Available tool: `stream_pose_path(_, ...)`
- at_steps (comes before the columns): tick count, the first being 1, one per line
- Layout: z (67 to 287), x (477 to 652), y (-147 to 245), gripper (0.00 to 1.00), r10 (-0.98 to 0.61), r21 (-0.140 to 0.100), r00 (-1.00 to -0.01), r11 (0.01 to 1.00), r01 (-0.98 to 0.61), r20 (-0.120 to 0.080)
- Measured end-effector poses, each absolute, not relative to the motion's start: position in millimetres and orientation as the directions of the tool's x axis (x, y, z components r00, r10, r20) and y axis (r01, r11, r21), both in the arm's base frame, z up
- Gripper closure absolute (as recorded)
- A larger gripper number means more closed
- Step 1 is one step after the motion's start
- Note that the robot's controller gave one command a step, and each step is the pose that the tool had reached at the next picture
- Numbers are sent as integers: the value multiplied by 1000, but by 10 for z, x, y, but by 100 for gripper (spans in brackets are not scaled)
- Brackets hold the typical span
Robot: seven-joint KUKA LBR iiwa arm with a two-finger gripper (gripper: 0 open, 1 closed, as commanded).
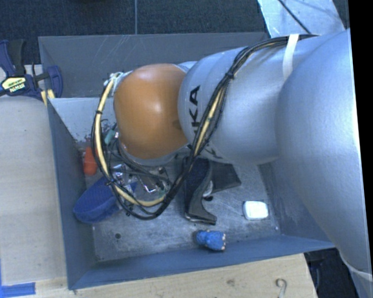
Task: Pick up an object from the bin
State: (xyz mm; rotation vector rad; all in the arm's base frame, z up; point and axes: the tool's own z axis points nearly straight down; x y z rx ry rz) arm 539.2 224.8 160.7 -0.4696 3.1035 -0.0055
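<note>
Bin [75, 252], lower frame: one blue lump [95, 203]; one orange piece [89, 164]; one black piece [200, 199]; one white block [255, 209]; one small blue piece [211, 240]; arm [260, 106] lettered "KA"; gripper [143, 186] state cannot be told.

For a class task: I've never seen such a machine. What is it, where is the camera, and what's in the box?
The silver shape is a robot arm reaching in from the right; the orange dome covers its wrist. One camera looks down from above. The grey bin holds a floppy blue item at left, an orange piece, a black object, a white block and a small blue piece. The gripper sits low beside the floppy blue item; I cannot tell whether it holds anything.
</note>
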Motion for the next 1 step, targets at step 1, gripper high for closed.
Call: stream_pose_path(1,2148,5510,2222,100,-277,0,-961,961,-277,-10)
